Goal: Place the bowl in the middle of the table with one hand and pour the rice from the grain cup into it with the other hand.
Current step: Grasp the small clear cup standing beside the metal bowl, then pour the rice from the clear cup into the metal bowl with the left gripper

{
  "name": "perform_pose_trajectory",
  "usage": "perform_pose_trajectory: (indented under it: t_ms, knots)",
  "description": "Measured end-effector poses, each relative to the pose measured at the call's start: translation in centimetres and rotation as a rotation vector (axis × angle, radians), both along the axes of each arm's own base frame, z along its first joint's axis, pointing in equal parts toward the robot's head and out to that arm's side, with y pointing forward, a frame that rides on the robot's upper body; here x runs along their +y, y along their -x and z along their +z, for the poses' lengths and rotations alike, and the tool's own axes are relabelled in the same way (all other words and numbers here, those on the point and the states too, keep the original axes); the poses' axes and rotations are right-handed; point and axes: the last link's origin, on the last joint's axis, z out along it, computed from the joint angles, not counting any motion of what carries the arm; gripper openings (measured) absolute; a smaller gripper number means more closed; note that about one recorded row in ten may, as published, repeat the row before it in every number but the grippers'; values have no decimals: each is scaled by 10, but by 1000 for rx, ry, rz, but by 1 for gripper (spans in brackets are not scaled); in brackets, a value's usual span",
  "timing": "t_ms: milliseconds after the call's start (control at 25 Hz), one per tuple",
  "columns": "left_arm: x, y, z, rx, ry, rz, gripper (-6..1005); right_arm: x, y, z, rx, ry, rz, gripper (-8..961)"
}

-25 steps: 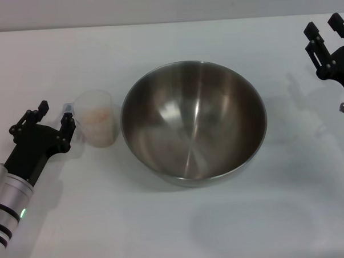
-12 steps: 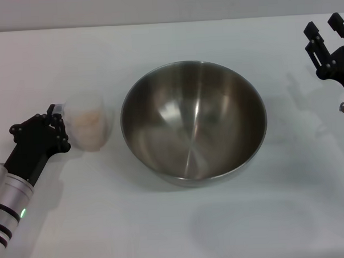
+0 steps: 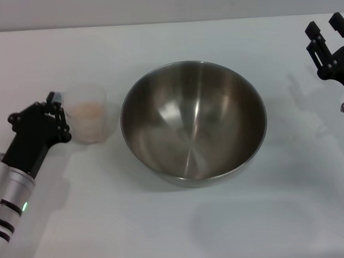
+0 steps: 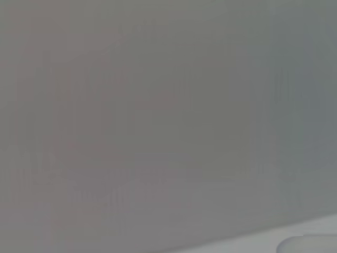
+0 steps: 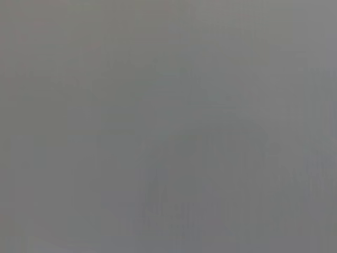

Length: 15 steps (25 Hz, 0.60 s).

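While gripping its handle, left hand (image 3: 56,109) holds grain cup (image 3: 89,118), just beside bowl (image 3: 193,121).

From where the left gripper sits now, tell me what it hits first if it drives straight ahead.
The left gripper points up and to the right at the grain cup, whose handle it already seems to pinch. Beyond the cup lies the bowl, though depth is uncertain.

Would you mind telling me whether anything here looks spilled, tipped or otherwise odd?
Nothing stands out. The grain cup is upright with its rice inside, gripped by the left gripper; the bowl sits empty and level.
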Motion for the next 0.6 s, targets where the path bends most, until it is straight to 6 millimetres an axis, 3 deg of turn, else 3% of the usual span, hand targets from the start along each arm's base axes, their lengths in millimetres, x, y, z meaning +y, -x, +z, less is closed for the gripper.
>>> perform_pose_trajectory:
  t_ms: [360, 600]
  knots:
    - [2, -29, 15, 204, -173, -225, 32, -1, 0, 1, 5, -9, 4, 476]
    - [1, -51, 10, 433, -257, -387, 31, -2, -1, 2, 7, -14, -2, 476]
